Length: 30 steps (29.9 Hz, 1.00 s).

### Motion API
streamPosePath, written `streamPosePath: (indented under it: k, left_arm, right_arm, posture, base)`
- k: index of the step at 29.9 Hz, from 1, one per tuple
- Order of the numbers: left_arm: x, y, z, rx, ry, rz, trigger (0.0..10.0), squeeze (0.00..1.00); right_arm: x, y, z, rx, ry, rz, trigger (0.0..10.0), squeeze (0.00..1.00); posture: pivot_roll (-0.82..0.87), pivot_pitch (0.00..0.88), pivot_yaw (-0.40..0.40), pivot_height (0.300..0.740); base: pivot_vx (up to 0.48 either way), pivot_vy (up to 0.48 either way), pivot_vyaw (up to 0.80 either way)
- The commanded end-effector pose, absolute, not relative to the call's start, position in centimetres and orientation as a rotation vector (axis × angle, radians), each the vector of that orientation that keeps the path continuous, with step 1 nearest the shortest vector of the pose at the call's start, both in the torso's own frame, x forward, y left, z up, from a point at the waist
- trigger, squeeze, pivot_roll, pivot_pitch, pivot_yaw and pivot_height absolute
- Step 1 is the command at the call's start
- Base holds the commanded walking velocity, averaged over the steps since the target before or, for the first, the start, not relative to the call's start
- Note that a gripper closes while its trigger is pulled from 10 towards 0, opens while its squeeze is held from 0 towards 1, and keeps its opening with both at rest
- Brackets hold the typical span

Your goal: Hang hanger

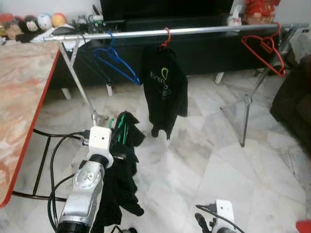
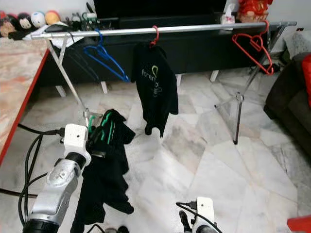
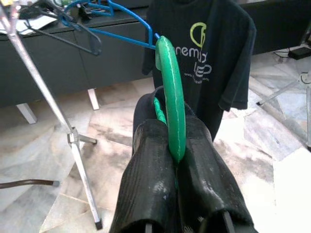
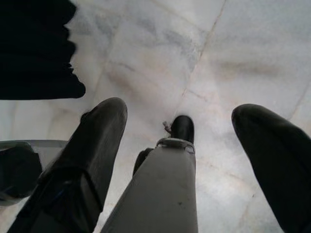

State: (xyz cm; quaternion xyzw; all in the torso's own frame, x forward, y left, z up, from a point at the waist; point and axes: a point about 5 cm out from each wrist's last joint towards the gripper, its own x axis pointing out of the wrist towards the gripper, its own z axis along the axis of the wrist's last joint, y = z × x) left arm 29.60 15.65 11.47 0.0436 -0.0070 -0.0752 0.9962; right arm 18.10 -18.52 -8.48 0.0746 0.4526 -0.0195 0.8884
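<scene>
Green hanger [image 3: 171, 104] bearing a dark garment [image 1: 119, 187], clamped in the left pincer [image 3: 177, 160] low before the metal rail [image 1: 194, 31], not yet hooked; right pincer [image 4: 180, 145] spread, idle above the floor.

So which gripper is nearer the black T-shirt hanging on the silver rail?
Left. The left gripper, holding a green hanger with dark clothing, is raised below the black T-shirt. The right gripper hangs low over the floor.

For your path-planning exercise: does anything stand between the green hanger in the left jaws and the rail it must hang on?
Nothing visible blocks it. The left gripper grips the green hanger; the rail has a bare stretch between the blue hanger and the hung black shirt.
</scene>
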Motion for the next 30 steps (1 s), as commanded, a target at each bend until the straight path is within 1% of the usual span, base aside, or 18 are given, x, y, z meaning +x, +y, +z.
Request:
streamPosePath:
  k: [1,30]
  left_arm:
    - [29.65,15.60,12.47,0.091,-0.056,-0.156,10.0,0.00]
    - [29.63,15.21,12.57,0.078,-0.058,-0.189,10.0,0.00]
  right_arm:
    - [17.51,-18.54,-8.76,0.166,0.957,-0.054,10.0,0.00]
    - [17.49,-18.56,-8.75,0.162,0.951,-0.051,10.0,0.00]
  posture:
    - [-0.01,0.070,0.008,0.740]
    - [-0.01,0.057,0.009,0.740]
  base:
    - [-0.251,0.000,0.00]
    - [-0.258,0.000,0.00]
